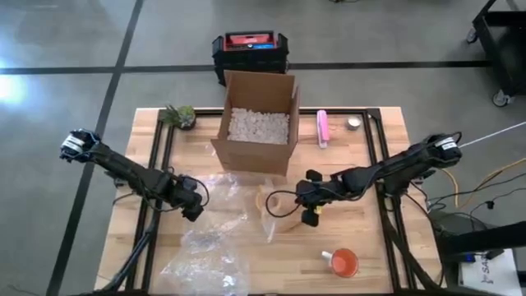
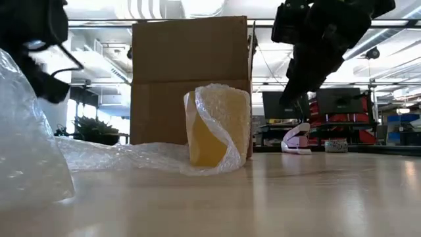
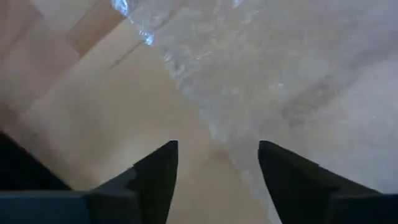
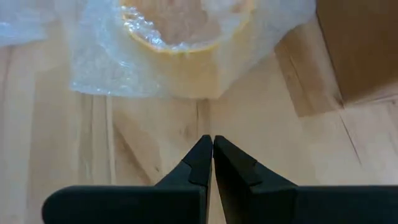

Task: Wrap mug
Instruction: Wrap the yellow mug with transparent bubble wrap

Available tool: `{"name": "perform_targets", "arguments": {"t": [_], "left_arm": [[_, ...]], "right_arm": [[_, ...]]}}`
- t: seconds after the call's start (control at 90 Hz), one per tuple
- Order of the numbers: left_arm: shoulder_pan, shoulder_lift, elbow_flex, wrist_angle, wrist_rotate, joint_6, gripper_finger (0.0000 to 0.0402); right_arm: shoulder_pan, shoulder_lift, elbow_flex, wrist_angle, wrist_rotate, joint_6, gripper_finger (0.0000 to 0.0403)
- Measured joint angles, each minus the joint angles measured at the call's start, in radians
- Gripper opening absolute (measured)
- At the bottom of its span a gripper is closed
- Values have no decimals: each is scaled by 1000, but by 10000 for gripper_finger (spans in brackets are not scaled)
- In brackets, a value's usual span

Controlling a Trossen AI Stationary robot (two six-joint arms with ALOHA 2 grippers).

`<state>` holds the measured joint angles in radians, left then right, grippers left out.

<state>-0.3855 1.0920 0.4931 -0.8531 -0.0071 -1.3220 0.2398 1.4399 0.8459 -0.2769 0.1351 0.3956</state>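
The mug (image 1: 282,212) stood upright on the tabletop (image 1: 378,263), partly sleeved in bubble wrap (image 1: 215,215), just in front of the cardboard box (image 1: 256,123); the right hand (image 1: 311,215), fingers closed on nothing, hovered just beside it at its 3 o'clock, the nearer hand; the left hand (image 1: 193,210), fingers parted and empty, hovered at 9 o'clock over the trailing wrap.

Mug (image 2: 209,135) – yellow, under clear dimpled bubble wrap (image 1: 215,215); box (image 1: 256,123) – brown; surface (image 1: 362,238) – pale wood.
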Motion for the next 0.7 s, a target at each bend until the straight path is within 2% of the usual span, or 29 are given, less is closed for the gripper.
{"name": "perform_targets", "arguments": {"t": [0.1, 0.2, 0.467, 0.7], "left_arm": [[0, -4, -50, 121, 3, 13, 212], [0, -13, -85, 227, 3, 57, 182], [0, -38, -65, 268, -1, 115, 15], [-1, -55, 105, 285, -125, 234, 3]], "right_arm": [[0, 0, -1, 12, 6, -4, 2], [0, 13, -6, 40, 10, -3, 2], [0, 164, -9, 142, 24, -37, 2], [0, 252, 17, 275, 23, -79, 2]]}}
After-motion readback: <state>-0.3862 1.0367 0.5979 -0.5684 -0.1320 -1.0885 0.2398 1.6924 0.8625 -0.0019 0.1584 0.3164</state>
